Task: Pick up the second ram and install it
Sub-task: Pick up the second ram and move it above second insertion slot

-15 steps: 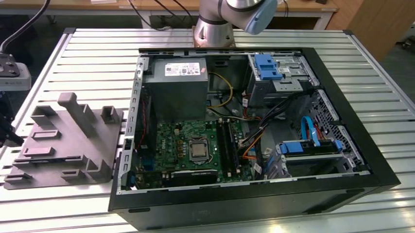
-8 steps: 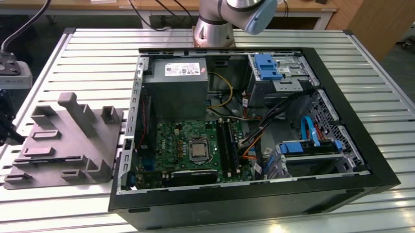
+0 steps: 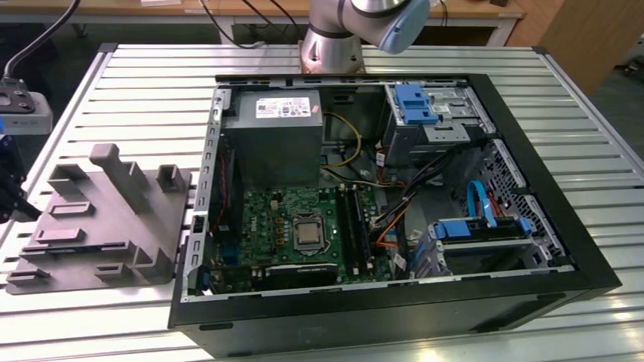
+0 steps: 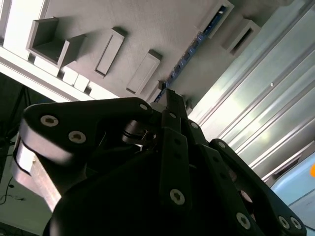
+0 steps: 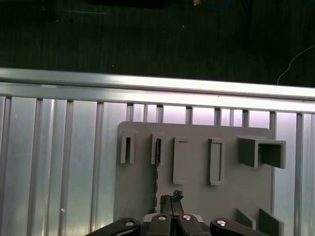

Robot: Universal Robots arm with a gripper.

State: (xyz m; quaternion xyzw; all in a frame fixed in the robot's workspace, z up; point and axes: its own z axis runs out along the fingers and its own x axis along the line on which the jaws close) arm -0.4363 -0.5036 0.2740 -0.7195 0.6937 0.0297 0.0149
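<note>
The tool at the second ram.

Open computer case stands beside a grey fixture.

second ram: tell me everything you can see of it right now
The second ram is a long, thin stick standing on edge in the grey holder plate on the slatted table. Edge-on it looks dark in the first wrist view; the second wrist view shows a bluish board. The gripper sits just beside one end; contact is unclear.
</note>
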